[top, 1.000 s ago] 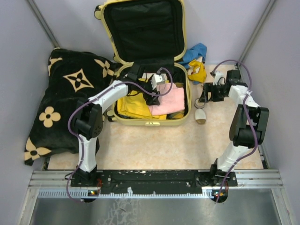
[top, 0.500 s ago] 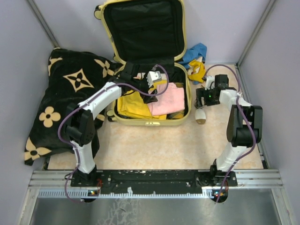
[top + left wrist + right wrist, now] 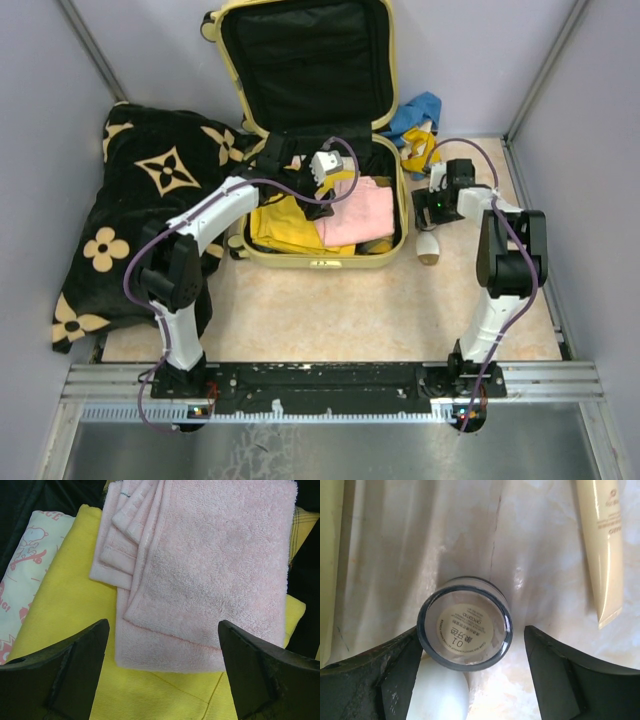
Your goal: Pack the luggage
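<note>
Swung in closer to the right side of the large pale-yellow hard-shell suitcase (image 3: 320, 262) since a second ago: right hand (image 3: 470, 640), spread astride a small round dark-rimmed jar (image 3: 465, 622). Suitcase open, lid up, at the far middle of the desk (image 3: 330, 310); left hand (image 3: 162, 630) spread above a folded pink towel (image 3: 210, 570) inside it. Centre the jar, lower past its rim, squeeze gently, lift straight.
</note>
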`<state>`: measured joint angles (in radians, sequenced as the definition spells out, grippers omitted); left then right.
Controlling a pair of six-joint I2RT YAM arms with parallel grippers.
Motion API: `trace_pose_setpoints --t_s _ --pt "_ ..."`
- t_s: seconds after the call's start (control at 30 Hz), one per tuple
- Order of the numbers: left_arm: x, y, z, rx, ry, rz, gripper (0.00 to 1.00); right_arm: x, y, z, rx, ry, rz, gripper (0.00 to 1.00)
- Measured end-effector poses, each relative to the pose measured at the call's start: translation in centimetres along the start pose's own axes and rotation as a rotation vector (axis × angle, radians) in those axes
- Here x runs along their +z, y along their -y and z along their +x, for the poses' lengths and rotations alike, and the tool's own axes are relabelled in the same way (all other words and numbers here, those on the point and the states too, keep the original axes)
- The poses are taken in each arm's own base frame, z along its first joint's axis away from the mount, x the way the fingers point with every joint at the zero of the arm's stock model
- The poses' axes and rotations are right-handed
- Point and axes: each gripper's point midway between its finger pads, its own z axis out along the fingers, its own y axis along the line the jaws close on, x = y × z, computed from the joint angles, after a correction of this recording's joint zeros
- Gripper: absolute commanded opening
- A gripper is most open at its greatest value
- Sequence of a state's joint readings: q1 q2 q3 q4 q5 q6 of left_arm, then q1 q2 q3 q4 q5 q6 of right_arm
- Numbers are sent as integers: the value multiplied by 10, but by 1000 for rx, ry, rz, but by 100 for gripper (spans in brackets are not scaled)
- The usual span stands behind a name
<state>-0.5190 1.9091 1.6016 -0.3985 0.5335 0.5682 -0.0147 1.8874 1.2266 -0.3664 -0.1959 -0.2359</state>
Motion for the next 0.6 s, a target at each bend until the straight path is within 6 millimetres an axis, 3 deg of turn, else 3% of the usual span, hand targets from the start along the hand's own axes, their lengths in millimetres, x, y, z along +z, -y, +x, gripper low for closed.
trace_pose_setpoints --t_s 0.3,0.47,0.53,0.6 --pt "-1 -4 2 -5 -5 -17 95 4 5 -9 -28 11 6 47" --pt "-3 -8 3 -9 -9 -27 95 -2 4 -9 -32 -12 2 43" --pt "-5 -11 5 -12 -10 -33 95 -8 5 -18 -32 -9 1 43" --pt "-7 -15 7 -20 -10 -40 95 -19 6 -41 -33 34 0 43"
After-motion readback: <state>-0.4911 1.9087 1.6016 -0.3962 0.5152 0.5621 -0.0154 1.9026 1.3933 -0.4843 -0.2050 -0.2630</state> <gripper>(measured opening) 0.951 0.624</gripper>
